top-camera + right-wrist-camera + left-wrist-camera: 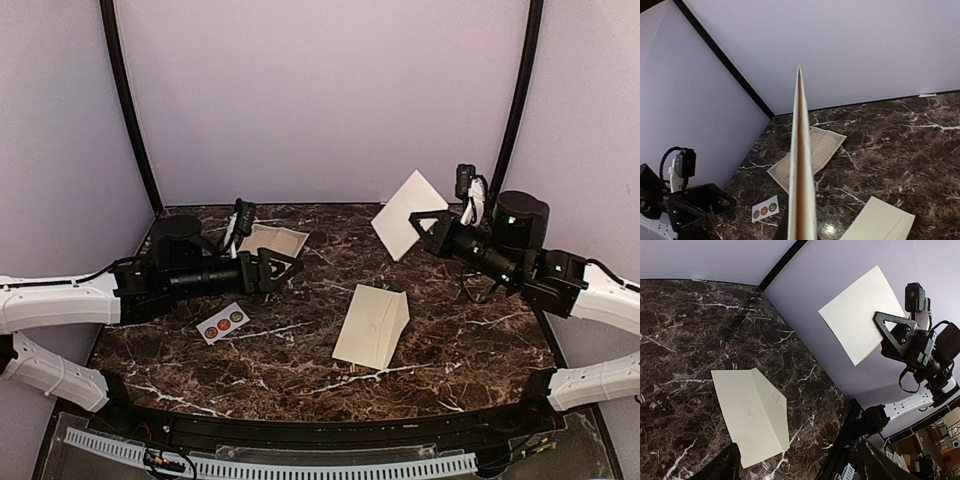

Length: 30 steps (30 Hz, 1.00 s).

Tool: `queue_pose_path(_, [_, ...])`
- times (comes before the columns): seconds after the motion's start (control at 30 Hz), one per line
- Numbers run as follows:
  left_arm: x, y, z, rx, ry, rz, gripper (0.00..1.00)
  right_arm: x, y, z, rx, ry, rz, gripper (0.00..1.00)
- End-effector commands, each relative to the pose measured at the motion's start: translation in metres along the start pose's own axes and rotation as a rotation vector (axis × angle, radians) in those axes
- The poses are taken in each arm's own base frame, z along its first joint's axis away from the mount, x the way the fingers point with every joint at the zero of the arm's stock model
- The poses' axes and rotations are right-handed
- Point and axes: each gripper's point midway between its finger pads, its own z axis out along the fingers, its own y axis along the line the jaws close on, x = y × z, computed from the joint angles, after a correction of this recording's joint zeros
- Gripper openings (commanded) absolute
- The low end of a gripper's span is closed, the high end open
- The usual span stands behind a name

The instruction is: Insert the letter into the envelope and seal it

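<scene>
The cream envelope (372,325) lies flat on the marble table right of centre, its flap folded out along one long side (747,415). My right gripper (428,228) is shut on a folded cream letter (408,212) and holds it in the air above the table's far right. That letter (801,165) appears edge-on in the right wrist view. My left gripper (285,268) hovers left of centre, open, with nothing between its fingers (722,464). It points toward the envelope, well short of it.
A sheet with a printed ornate border (272,240) lies at the back left, partly under the left arm. A small white strip of round stickers (222,322) rests near the left arm. Black frame posts stand at both back corners.
</scene>
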Motion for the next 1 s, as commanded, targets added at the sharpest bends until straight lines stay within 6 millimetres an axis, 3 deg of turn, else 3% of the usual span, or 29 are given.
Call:
queue_pose_path(0.0, [0.023, 0.027, 0.009, -0.084, 0.072, 0.003, 0.79, 0.042, -0.092, -0.026, 0.333, 0.163, 0.013, 0.0])
queue_pose_path(0.2, [0.036, 0.037, 0.025, -0.084, 0.102, -0.033, 0.79, 0.067, -0.152, -0.052, 0.508, 0.219, 0.062, 0.0])
queue_pose_path(0.33, [0.045, 0.043, 0.034, -0.086, 0.129, -0.052, 0.79, 0.092, -0.174, -0.059, 0.532, 0.267, 0.122, 0.0])
queue_pose_path(0.53, [0.058, 0.055, 0.039, -0.108, 0.161, -0.068, 0.78, 0.118, -0.182, -0.062, 0.518, 0.313, 0.195, 0.0])
queue_pose_path(0.7, [0.068, 0.061, 0.043, -0.11, 0.183, -0.087, 0.78, 0.14, -0.179, -0.052, 0.454, 0.36, 0.244, 0.0])
queue_pose_path(0.97, [0.071, 0.062, 0.044, -0.103, 0.188, -0.089, 0.77, 0.153, -0.176, -0.036, 0.411, 0.41, 0.242, 0.0])
